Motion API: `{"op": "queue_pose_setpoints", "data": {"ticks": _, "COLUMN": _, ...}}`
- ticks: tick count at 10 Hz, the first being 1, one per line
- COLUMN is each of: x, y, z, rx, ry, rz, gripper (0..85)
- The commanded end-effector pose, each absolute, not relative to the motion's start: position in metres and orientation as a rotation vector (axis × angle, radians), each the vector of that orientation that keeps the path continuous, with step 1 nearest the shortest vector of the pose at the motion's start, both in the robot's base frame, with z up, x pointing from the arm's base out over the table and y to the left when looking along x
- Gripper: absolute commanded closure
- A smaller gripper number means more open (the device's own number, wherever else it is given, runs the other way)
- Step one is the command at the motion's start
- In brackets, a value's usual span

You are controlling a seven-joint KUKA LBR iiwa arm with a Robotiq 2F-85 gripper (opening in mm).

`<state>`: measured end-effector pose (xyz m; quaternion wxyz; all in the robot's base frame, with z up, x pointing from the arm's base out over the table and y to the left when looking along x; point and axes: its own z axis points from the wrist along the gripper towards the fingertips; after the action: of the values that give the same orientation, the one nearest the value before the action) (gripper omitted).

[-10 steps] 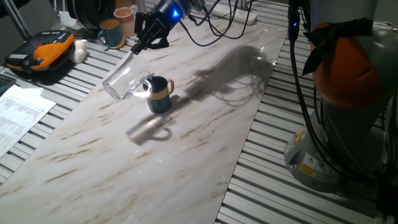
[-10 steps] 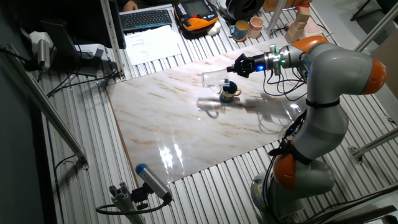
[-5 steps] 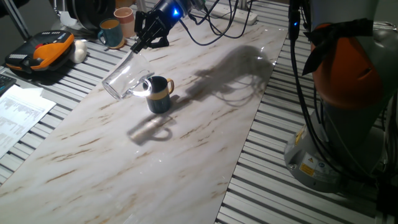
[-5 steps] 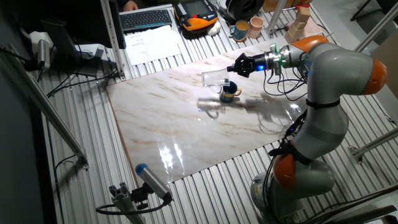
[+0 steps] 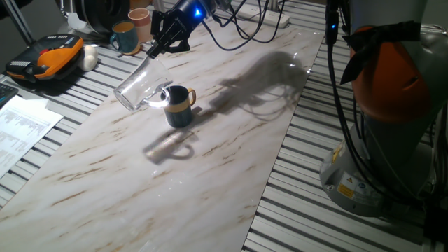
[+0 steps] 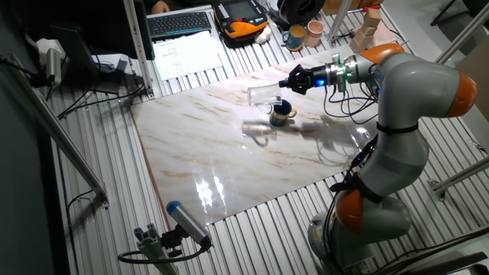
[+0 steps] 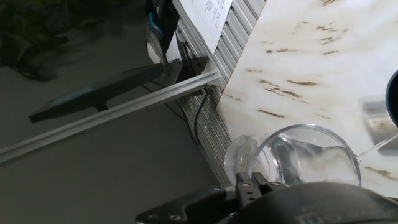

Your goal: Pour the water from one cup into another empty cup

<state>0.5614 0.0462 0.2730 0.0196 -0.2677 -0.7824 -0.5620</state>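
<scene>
My gripper (image 5: 155, 49) is shut on the rim of the clear glass mug (image 5: 140, 87) and holds it tilted almost flat. The mug's base points down and left, and its loop handle is beside the dark navy mug (image 5: 180, 106). The navy mug stands upright on the marble board (image 5: 210, 161). The other fixed view shows the same: gripper (image 6: 286, 82), glass mug (image 6: 263, 97), navy mug (image 6: 282, 114). In the hand view I look along the glass mug (image 7: 298, 155), and the navy mug's rim (image 7: 393, 99) is at the right edge. I cannot make out the water.
A teal mug (image 5: 124, 36) and a pinkish cup (image 5: 140, 24) stand behind the board at the upper left. An orange-black device (image 5: 45, 59) and papers (image 5: 21, 133) lie to the left. Cables (image 5: 245, 35) trail near the gripper. The robot base (image 5: 385, 105) is at the right.
My gripper has stayed still, with the glass mug tilted as before. The navy mug has not moved.
</scene>
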Motion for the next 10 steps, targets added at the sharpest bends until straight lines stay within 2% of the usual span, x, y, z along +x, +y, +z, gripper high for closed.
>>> {"op": "queue_pose_setpoints", "data": {"ticks": 1, "x": 0.5612, "y": 0.0459, "z": 0.2736, "rx": -0.829, "ry": -2.428, "rz": -1.744, "gripper": 85.0}}
{"op": "queue_pose_setpoints", "data": {"ticks": 10, "x": 0.5607, "y": 0.0474, "z": 0.2816, "rx": -0.844, "ry": -2.416, "rz": -1.757, "gripper": 85.0}}
